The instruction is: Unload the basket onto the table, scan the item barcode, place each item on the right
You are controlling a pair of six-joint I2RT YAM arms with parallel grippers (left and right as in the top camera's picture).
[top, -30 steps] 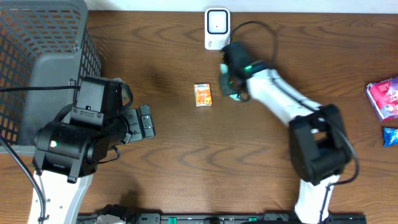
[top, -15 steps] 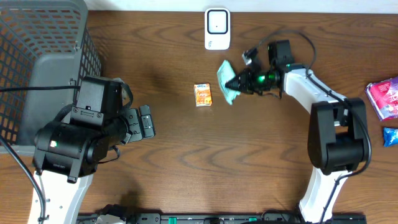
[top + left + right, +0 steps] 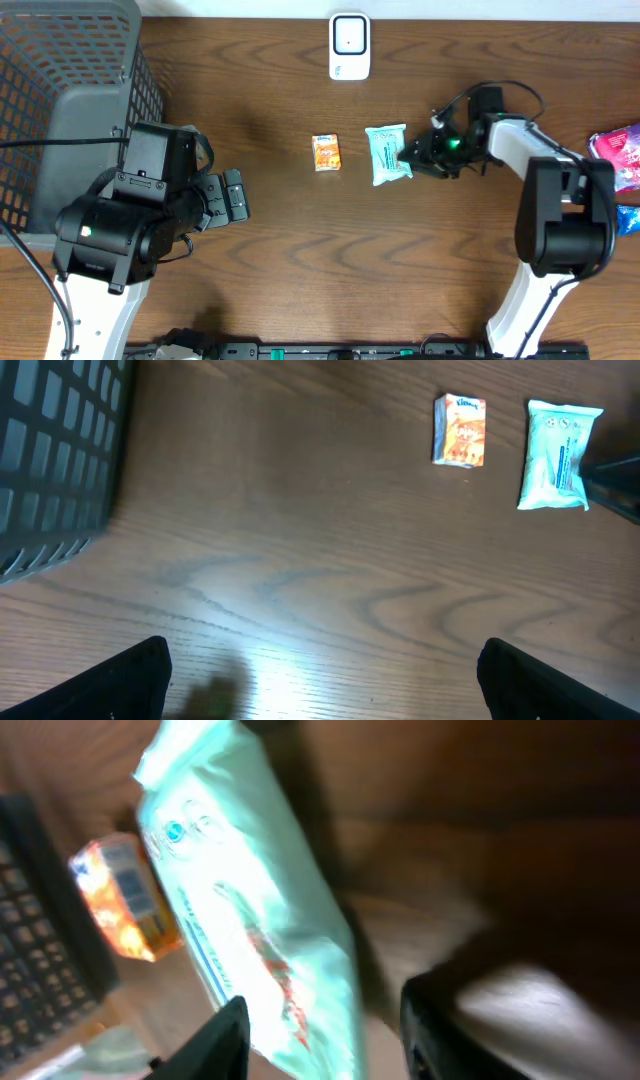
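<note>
Overhead: straight down on the table (image 3: 300,250), far off. Left wrist: high, oblique, facing 3 o'clock, mid-range. Right wrist: very close, blurred, facing 9 o'clock. Shared by all three: mint packet (image 3: 387,154), orange carton (image 3: 326,152).

Blurred, unreadable print on teal packet (image 3: 250,910)

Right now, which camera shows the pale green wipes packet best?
Left wrist: the wipes packet lies whole and sharp on the table, beside the orange box. Overhead also shows it whole, but smaller. The right wrist view has it very close, yet blurred.
</note>
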